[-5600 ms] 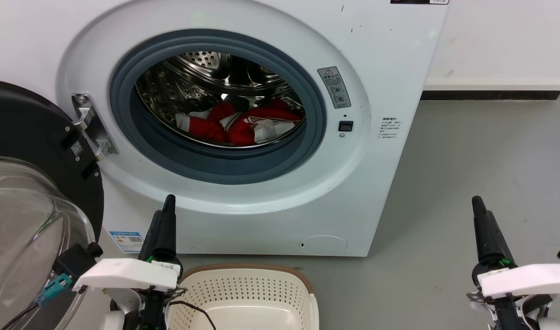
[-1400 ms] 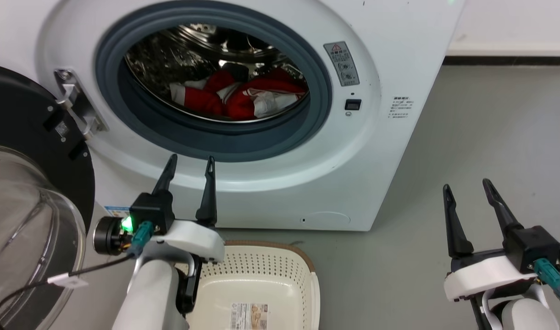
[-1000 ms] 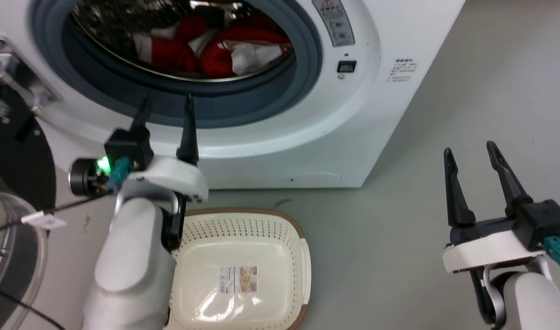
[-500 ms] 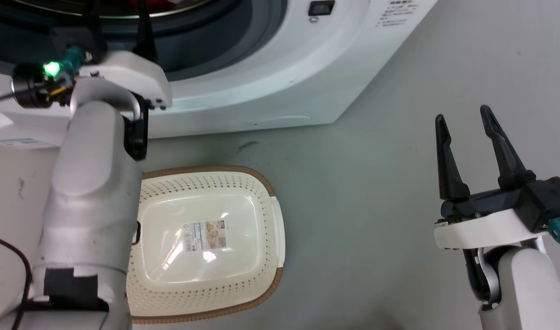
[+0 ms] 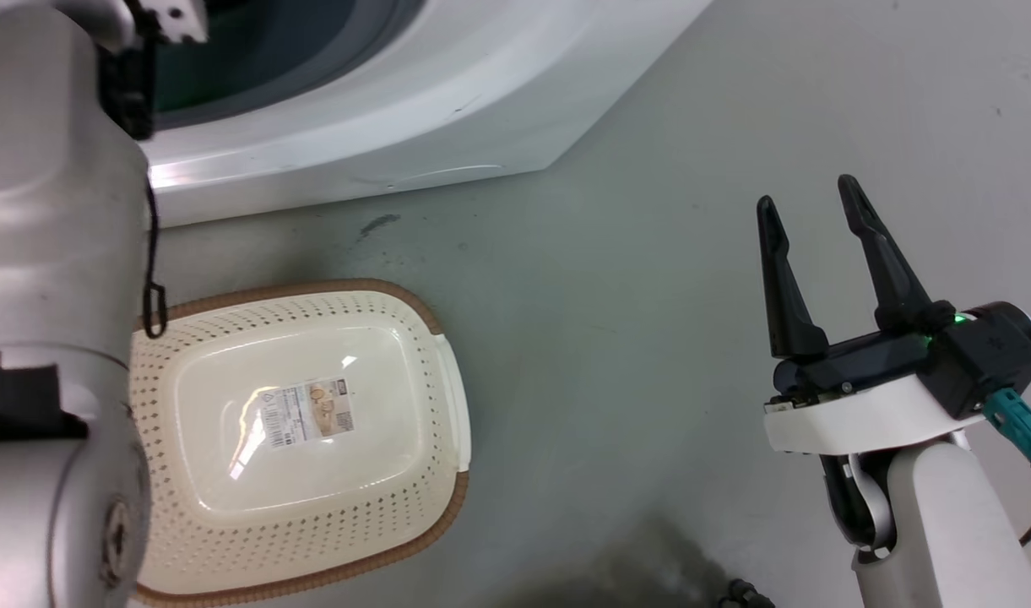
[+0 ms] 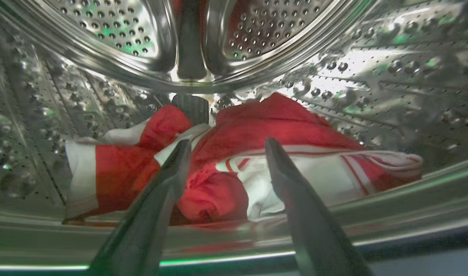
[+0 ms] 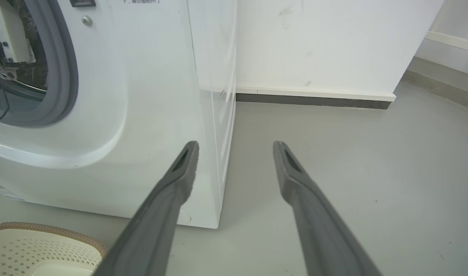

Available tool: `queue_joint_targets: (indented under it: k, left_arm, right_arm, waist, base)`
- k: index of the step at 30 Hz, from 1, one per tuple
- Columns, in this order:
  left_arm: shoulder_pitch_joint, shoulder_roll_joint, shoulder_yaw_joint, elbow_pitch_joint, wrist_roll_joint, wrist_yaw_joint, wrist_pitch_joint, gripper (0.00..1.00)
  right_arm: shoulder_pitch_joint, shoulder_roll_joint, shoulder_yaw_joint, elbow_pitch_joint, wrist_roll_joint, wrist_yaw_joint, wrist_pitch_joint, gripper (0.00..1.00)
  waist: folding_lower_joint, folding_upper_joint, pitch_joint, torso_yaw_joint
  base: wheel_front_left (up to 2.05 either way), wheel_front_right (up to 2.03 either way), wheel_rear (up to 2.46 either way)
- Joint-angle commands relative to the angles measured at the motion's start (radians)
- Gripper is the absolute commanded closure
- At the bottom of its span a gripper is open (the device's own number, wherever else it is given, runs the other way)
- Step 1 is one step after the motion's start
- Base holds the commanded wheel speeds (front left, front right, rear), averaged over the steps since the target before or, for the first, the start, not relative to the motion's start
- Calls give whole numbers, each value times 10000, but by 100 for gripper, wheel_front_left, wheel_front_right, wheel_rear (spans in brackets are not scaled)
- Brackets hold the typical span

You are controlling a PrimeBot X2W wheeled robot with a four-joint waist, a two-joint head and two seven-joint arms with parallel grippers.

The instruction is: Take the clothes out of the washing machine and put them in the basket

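**Inside the drum [image 6: 371, 76], the left gripper [image 6: 228, 142] lines up on the clothes [image 6: 256, 126]**

Low in the drum, close behind its front lip, the clothes lie in one crumpled heap: red folds, with a white striped panel sagging toward the right. The left gripper's fingers are spread wide and hold nothing. They point at the middle of the heap, a red fold and the edge of the white panel showing between the tips. Whether they touch the cloth I cannot tell. The wide spread makes sense to me, since soft fabric needs a broad mouth to catch a thick fold.

Out on the floor [image 5: 616, 338], the basket [image 5: 418, 405] stands near the lower front edge of the washing machine [image 5: 397, 127], right beside the pale left forearm [image 5: 51, 211]. It holds no garment, just a paper label [image 5: 306, 412] on its bottom. I judge it sits there so that whatever comes out needs only a short drop.

The right gripper [image 5: 806, 192] hangs over bare floor past the machine's corner, well apart from the basket, fingers parted and empty. It looks parked aside, leaving the porthole to the other arm.
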State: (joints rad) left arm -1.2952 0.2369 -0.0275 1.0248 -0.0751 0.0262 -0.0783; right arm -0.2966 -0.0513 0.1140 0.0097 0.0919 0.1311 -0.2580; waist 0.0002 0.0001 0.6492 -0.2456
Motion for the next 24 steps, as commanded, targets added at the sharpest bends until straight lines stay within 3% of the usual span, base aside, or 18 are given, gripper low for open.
queue_joint_targets:
  k: [1, 12, 24]
  left_arm:
    - [-323, 184, 2, 242, -67, -98, 346, 0]
    - [-1744, 924, -118, 1006, -103, -240, 2340, 0]
    - [-2704, 1558, -218, 1314, -171, 19, 4997, 0]
  right_arm:
    - [-176, 22, 119, 40, 151, -5, -67, 0]
    - [-392, 19, 594, 98, 776, -7, -90, 0]
    - [-519, 19, 1019, -18, 1289, -7, -73, 0]
  waist:
    - [-2, -1, 228, -285]
    - [-2, -1, 919, -1064]
    - [-2, -1, 1511, -1628]
  base:
    - [0, 0, 0]
    - [0, 0, 0]
    - [0, 0, 0]
